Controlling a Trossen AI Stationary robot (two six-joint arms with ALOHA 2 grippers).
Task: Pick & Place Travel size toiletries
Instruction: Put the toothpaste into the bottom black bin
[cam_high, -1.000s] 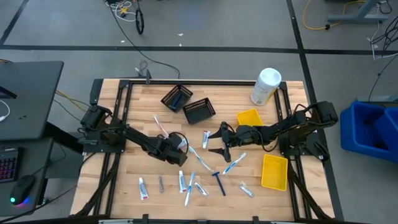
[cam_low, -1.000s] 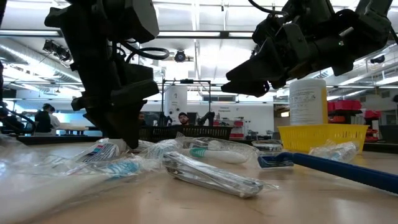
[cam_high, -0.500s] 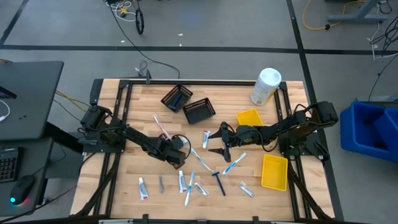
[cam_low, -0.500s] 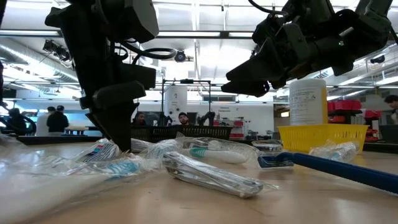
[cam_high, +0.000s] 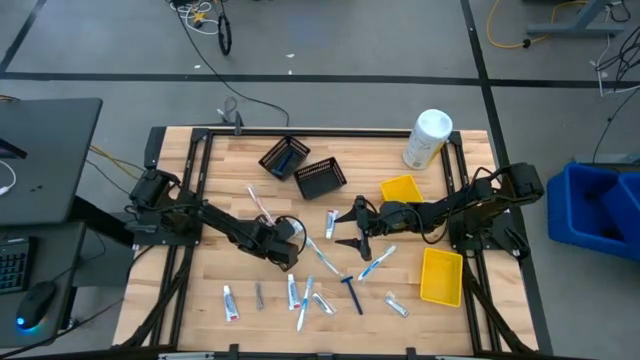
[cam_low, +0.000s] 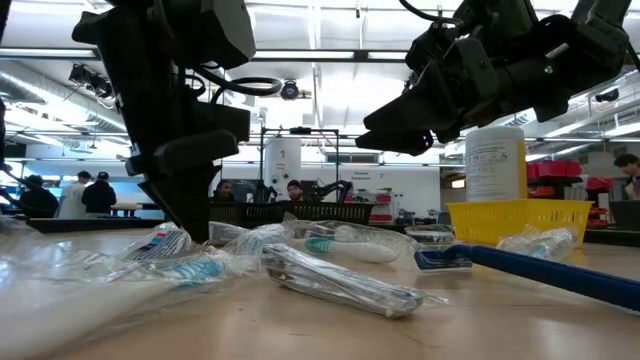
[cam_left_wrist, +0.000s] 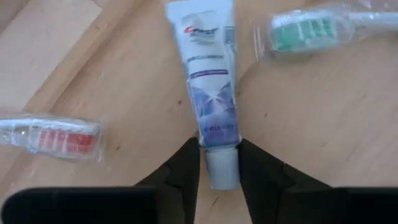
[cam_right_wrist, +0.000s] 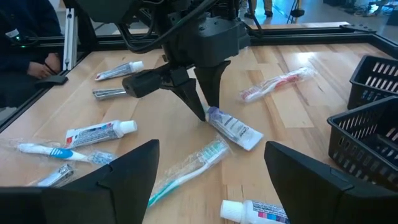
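Observation:
A white mini toothpaste tube (cam_left_wrist: 207, 68) lies flat on the wooden table, left of its middle. My left gripper (cam_high: 288, 250) points steeply down over the tube's cap end and is shut on it. A green-bristled wrapped toothbrush (cam_left_wrist: 311, 28) and a red-bristled one (cam_left_wrist: 53, 137) lie on either side. More tubes, toothbrushes, a dark blue razor (cam_high: 351, 292) and silver pieces are strewn toward the near edge. My right gripper (cam_high: 350, 229) hovers open above the table's middle, facing the left gripper and touching nothing. My left gripper pinches the tube's white cap (cam_left_wrist: 222, 169) between its two fingertips (cam_right_wrist: 200, 111), one on each side. The fingers come slanting down from above, in line with the tube's length. The tube lies flat on the table, its body stretching away from the fingers.
Two black mesh baskets (cam_high: 285, 157) (cam_high: 320, 177) stand at the far middle. One yellow bin (cam_high: 401, 189) sits right of centre and another (cam_high: 441, 276) at the near right. A big white canister (cam_high: 427, 138) lies at the far right.
My left gripper has rolled its wrist a little while staying in place, and its fingers have drawn together onto the toothpaste tube's cap. The tube lies where it was. My right gripper has kept still.

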